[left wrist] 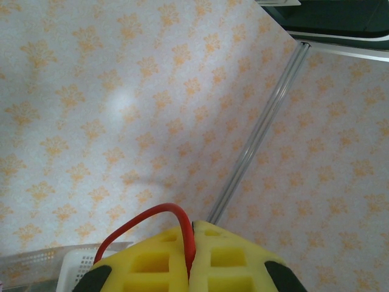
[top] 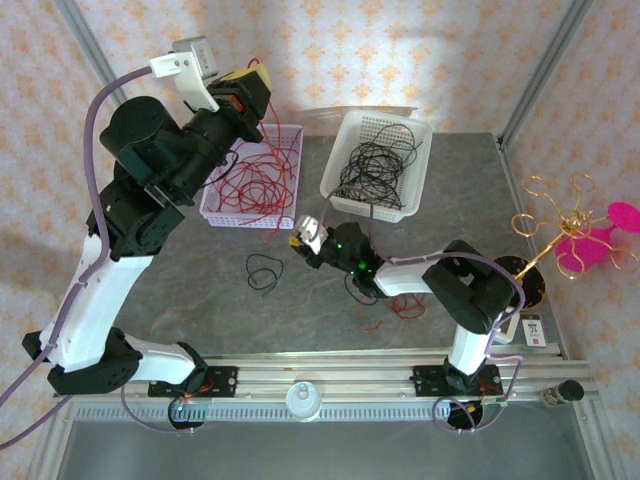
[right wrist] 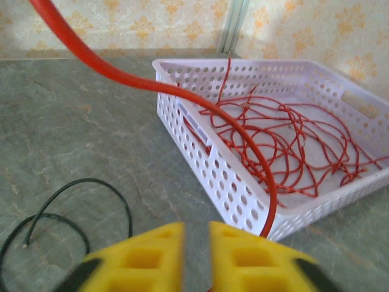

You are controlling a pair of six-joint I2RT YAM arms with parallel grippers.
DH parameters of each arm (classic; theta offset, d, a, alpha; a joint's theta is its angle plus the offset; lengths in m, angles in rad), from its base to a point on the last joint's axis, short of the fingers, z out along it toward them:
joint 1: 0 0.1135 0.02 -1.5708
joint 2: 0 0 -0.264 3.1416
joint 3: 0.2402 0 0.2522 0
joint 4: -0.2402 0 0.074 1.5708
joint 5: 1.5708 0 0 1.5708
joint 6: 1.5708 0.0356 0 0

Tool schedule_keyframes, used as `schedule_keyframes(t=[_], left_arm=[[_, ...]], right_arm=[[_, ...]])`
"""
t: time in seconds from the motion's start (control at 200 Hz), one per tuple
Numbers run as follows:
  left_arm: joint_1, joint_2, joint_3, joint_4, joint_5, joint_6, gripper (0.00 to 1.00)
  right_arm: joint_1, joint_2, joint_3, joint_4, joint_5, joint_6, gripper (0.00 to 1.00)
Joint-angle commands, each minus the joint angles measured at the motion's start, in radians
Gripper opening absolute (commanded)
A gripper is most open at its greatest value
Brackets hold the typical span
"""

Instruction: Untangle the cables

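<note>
The cables lie in separate bunches. Red wires [top: 255, 185] coil in a lilac basket [top: 292, 130], and black wires [top: 375, 162] fill a white basket [top: 418, 185]. My left gripper [top: 250, 85] is raised above the lilac basket and is shut [left wrist: 191, 226] on a red wire [left wrist: 140, 218] that hangs down toward that basket. My right gripper [top: 298, 238] sits low over the table beside the basket's near corner, open [right wrist: 196, 226] with a narrow gap. A red wire [right wrist: 182, 91] arcs past it and drops behind its right finger [right wrist: 255, 258]. One loose black wire [top: 262, 270] [right wrist: 79, 182] curls on the table.
More red wire [top: 405, 305] lies under the right arm. A gold wire stand with a pink piece [top: 565, 235] is at the right edge. The lilac basket's perforated wall [right wrist: 206, 164] is right in front of the right gripper. Bare table [top: 200, 290] lies front left.
</note>
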Motion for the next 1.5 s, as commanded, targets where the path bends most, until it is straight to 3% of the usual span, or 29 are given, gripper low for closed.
schedule_keyframes(t=[0.0, 0.195, 0.39, 0.661, 0.846, 0.956, 1.081, 1.126, 1.211, 1.301, 1.497], left_arm=[[0.006, 0.0, 0.031, 0.024, -0.006, 0.012, 0.0], [0.005, 0.001, 0.028, 0.024, 0.004, 0.003, 0.0], [0.005, 0.002, 0.027, 0.02, 0.019, -0.007, 0.0], [0.007, 0.001, 0.024, 0.01, 0.017, -0.009, 0.0], [0.005, 0.002, 0.024, 0.016, 0.022, -0.009, 0.0], [0.006, 0.006, 0.025, 0.018, 0.023, -0.008, 0.0], [0.005, 0.006, 0.028, 0.016, 0.018, -0.005, 0.0], [0.005, 0.004, 0.03, 0.015, 0.015, 0.0, 0.0], [0.006, 0.004, 0.031, 0.01, -0.015, 0.018, 0.0], [0.005, 0.004, 0.04, 0.012, -0.08, 0.048, 0.0], [0.006, 0.008, 0.04, 0.08, -0.182, 0.117, 0.0]], right_arm=[[-0.005, -0.071, -0.028, 0.056, 0.012, 0.004, 0.34], [-0.007, -0.098, -0.027, 0.056, 0.042, -0.012, 0.53], [-0.007, -0.051, 0.063, -0.014, 0.05, -0.107, 0.61], [-0.021, 0.011, 0.144, 0.0, 0.059, -0.16, 0.63], [-0.021, 0.072, 0.211, -0.073, -0.051, -0.236, 0.61], [-0.021, 0.122, 0.297, -0.177, -0.097, -0.264, 0.57], [-0.021, 0.16, 0.329, -0.159, -0.073, -0.246, 0.49], [-0.02, 0.167, 0.327, -0.147, -0.063, -0.236, 0.4], [-0.021, 0.155, 0.283, -0.103, -0.048, -0.198, 0.13], [-0.022, 0.117, 0.187, -0.029, -0.038, -0.144, 0.0], [-0.019, -0.007, 0.001, 0.044, -0.017, 0.005, 0.0]])
